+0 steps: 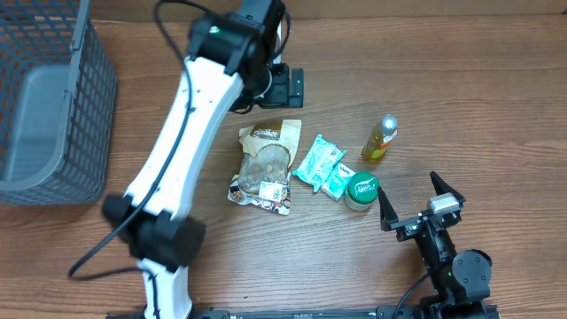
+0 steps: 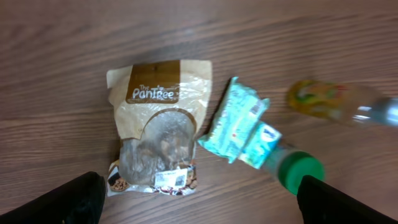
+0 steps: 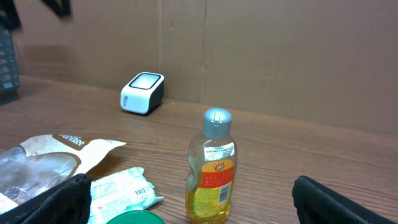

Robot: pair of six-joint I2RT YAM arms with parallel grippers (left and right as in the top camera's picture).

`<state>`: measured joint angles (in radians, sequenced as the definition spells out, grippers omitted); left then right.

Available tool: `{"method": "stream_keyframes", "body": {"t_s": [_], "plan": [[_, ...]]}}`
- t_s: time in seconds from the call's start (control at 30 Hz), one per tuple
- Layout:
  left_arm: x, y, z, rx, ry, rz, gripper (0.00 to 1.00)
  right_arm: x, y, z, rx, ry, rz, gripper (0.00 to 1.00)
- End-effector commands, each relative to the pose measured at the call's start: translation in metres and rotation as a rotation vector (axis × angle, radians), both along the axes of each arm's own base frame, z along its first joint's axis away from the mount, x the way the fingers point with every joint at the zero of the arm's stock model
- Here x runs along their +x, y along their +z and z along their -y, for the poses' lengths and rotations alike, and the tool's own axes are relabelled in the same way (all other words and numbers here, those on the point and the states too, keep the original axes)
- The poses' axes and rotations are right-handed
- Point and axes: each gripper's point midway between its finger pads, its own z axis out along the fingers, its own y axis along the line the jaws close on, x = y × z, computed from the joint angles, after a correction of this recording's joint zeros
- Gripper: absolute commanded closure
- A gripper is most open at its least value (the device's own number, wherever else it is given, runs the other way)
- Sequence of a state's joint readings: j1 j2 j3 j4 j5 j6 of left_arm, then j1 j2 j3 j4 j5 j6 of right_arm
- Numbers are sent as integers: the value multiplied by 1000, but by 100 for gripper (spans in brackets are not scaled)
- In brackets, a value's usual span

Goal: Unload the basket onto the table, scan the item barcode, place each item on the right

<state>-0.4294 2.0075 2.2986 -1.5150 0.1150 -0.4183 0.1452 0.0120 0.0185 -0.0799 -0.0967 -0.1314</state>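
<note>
Wooden tabletop point(image 1: 496, 97), brown board wall point(image 3: 280, 56) behind. Grey wire-mesh basket point(image 1: 53, 97) at far left. Brown-and-clear plastic snack bag point(image 1: 264, 167) lies flat mid-tabletop, unheld, white barcode label point(image 2: 169, 178) face up at one end. Teal wipes packet point(image 1: 321, 166) just beside bag, a smaller one between it and green-lidded clear container point(image 1: 361, 190). Yellow-liquid bottle with silver cap point(image 3: 211, 168) upright nearby. Small white-and-black box scanner point(image 3: 142, 93) sits by wall, set back from items. Left fingers point(image 2: 68, 199) spread wide above bag, gripping nothing. Right fingers point(image 3: 348, 199) spread wide, empty, raised beside green lid.
</note>
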Motion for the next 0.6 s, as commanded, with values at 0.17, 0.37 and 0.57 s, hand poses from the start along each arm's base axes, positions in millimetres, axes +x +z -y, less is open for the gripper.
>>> {"method": "stream_keyframes", "body": {"t_s": [0.17, 0.37, 0.57], "plan": [[-52, 116, -24, -127, -9, 275, 0, 0, -2, 2, 3, -9, 1, 0], [-78, 152, -36, -169, -9, 370, 1, 0, -2, 2, 3, -9, 1, 0], [-86, 163, -40, -183, -9, 400, 0, 0, -2, 2, 3, -9, 1, 0]]}}
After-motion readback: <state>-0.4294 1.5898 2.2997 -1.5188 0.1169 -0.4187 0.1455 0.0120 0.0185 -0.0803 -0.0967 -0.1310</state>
